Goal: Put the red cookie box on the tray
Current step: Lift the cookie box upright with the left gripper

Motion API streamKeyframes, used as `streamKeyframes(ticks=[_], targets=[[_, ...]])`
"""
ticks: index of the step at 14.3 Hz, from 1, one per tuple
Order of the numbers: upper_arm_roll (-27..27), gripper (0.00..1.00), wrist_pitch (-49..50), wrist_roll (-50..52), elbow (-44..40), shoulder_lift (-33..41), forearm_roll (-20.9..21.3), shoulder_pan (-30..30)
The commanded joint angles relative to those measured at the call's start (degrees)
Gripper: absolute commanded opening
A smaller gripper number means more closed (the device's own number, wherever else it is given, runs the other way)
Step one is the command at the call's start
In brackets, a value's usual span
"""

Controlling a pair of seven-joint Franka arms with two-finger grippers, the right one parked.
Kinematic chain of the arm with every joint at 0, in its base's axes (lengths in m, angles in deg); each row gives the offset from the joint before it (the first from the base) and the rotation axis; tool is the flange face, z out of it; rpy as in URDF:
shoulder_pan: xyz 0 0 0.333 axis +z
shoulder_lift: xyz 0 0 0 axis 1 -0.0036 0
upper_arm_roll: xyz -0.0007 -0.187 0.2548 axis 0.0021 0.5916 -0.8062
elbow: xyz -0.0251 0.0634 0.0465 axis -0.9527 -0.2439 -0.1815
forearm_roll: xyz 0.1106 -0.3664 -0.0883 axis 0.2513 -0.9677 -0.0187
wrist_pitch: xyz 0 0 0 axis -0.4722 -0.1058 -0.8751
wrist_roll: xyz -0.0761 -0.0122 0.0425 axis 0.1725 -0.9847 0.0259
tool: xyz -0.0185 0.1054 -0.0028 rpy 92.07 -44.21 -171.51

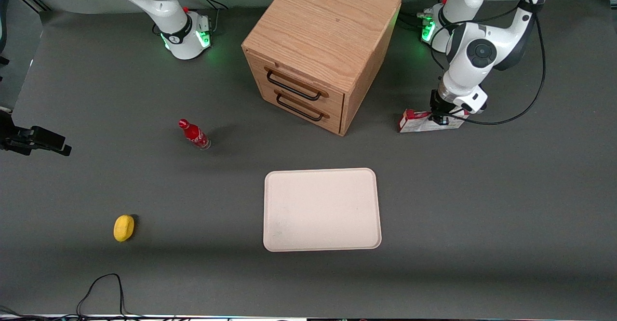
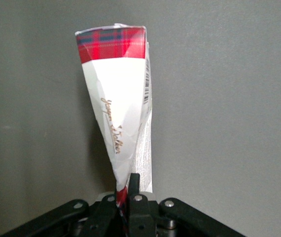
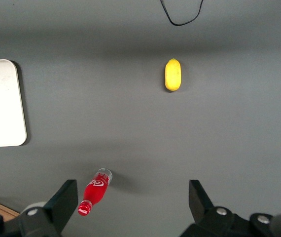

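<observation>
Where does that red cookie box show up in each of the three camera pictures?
Front view: red cookie box on the table beside the wooden cabinet, under the gripper.
Left wrist view: box pinched in the gripper.
Right wrist view: not in it.
Shared landmark: the gripper itself.

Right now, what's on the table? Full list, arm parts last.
box: 1, red and white, standing on edge beside the cabinet, toward the working arm's end, pinched near its middle by the gripper
tray: 1, cream, nearer the front camera than the cabinet, nothing on it
cabinet: 1, wood, two drawers with dark handles, mid table
bottle: 1, red, toward the parked arm's end
lemon: 1, yellow, nearer the camera than the bottle
gripper: 1, black, shut on the box's middle
</observation>
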Motion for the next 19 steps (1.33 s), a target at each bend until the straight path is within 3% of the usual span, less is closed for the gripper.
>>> streamKeyframes(ticks=[1,6,10,15,19], targets=[[0.0,0.00,12.6,1.3,-7.3,3.9,1.4,1.8],[0.0,0.00,42.8,0.7,-30.9,4.0,3.4,5.4],[0.1,0.00,57.1,0.4,-48.0,4.0,4.1,5.5],[0.0,0.00,65.3,-5.1,-63.3,1.6,4.4,5.6],[0.1,0.00,64.5,-10.1,-72.5,-7.4,5.6,5.3]])
